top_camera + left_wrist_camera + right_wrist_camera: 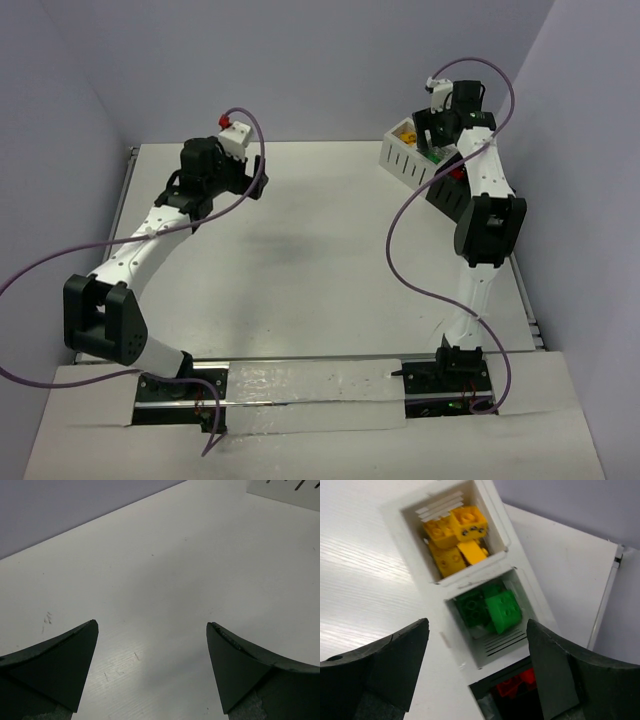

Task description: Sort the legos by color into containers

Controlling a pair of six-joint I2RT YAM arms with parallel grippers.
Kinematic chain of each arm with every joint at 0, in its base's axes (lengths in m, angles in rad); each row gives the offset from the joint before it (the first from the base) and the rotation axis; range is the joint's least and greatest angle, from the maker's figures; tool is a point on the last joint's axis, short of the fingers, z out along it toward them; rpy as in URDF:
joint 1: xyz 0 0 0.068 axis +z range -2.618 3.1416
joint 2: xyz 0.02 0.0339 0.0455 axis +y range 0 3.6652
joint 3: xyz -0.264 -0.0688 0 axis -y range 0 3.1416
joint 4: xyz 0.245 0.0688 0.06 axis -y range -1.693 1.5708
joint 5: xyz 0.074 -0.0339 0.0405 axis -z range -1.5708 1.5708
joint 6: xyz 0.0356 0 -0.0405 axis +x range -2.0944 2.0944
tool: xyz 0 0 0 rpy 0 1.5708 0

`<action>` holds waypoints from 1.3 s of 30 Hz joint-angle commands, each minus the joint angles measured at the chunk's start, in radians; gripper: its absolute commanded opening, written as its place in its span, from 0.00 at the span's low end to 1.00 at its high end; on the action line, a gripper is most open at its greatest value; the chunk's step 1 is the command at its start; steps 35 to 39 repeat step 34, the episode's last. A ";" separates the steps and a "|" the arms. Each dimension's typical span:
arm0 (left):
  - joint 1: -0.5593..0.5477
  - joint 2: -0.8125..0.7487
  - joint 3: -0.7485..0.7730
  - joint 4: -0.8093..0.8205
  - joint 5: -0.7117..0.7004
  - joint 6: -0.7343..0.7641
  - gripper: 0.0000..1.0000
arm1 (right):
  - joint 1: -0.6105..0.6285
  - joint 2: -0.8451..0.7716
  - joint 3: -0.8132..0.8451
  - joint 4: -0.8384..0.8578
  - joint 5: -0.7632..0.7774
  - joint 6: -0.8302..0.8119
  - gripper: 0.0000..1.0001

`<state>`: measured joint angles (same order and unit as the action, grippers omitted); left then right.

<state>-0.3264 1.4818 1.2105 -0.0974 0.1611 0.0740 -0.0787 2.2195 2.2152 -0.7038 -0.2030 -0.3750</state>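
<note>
In the right wrist view my right gripper (477,630) hangs open over a row of containers, nothing between its fingers. A white container (492,515) holds several yellow legos (455,535). The white container (465,652) beside it holds a bright green lego (504,611), slightly blurred, and a dark green one (472,607). A black container (487,692) at the bottom shows red legos (515,685). From above, the right gripper (437,130) is at the back right over these bins (405,150). My left gripper (152,627) is open above bare table.
The table's right edge (605,600) and the wall run close behind the containers. A corner of a white bin (290,490) shows at the top right of the left wrist view. The left arm (150,235) reaches toward the back left.
</note>
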 commanded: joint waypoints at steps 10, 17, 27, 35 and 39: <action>0.100 -0.134 -0.015 -0.110 -0.028 -0.185 0.99 | 0.114 -0.679 -0.555 0.263 -0.282 0.339 0.99; 0.127 -0.289 -0.127 -0.154 -0.062 -0.136 0.99 | 0.267 -1.080 -1.171 0.458 -0.201 0.418 1.00; 0.130 -0.525 -0.334 -0.191 -0.098 -0.085 0.99 | 0.307 -1.387 -1.445 0.524 0.013 0.407 1.00; 0.130 -0.565 -0.358 -0.180 -0.100 -0.100 0.99 | 0.308 -1.401 -1.436 0.523 0.027 0.399 1.00; 0.130 -0.565 -0.358 -0.180 -0.100 -0.100 0.99 | 0.308 -1.401 -1.436 0.523 0.027 0.399 1.00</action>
